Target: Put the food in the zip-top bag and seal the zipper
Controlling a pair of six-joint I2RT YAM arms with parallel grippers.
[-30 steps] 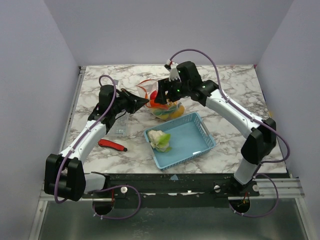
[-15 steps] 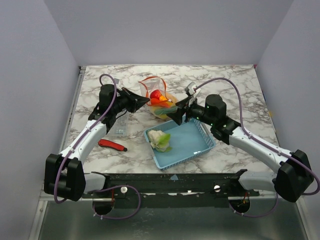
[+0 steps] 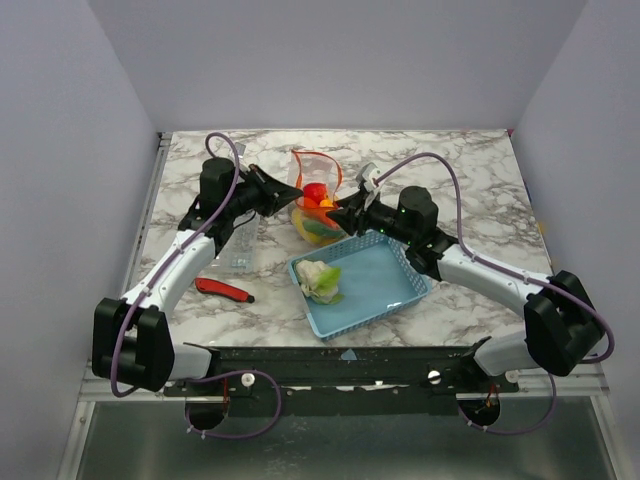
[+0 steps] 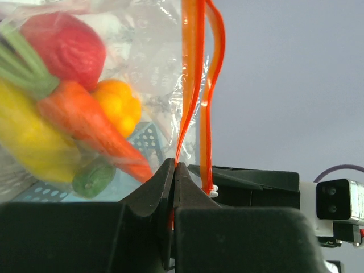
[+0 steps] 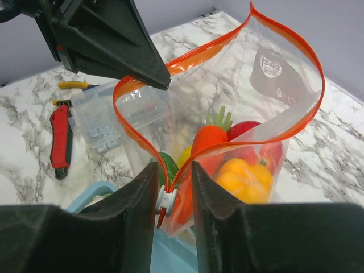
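Note:
The zip-top bag (image 3: 316, 190) stands upright behind the basket, its mouth open. It holds toy food: a carrot (image 5: 207, 139), an orange pepper (image 5: 244, 179), a red piece (image 4: 68, 45), plus yellow and green pieces. My left gripper (image 3: 296, 196) is shut on the orange zipper (image 4: 193, 85) at the bag's left end. My right gripper (image 5: 173, 168) is open, its fingers on either side of the white slider (image 5: 166, 200) at the bag's near end, with a small gap. A white-green food piece (image 3: 320, 280) lies in the blue basket (image 3: 385, 275).
A red-and-black handled tool (image 3: 222, 290) lies on the marble table at the left front. A clear rigid box (image 3: 240, 245) sits beside it under the left arm. The basket stands just in front of the bag.
My right arm swung off the top of the bag, dropped low and came back to its near end around the slider. The bag mouth now stands taller and narrower. My left gripper kept its hold.

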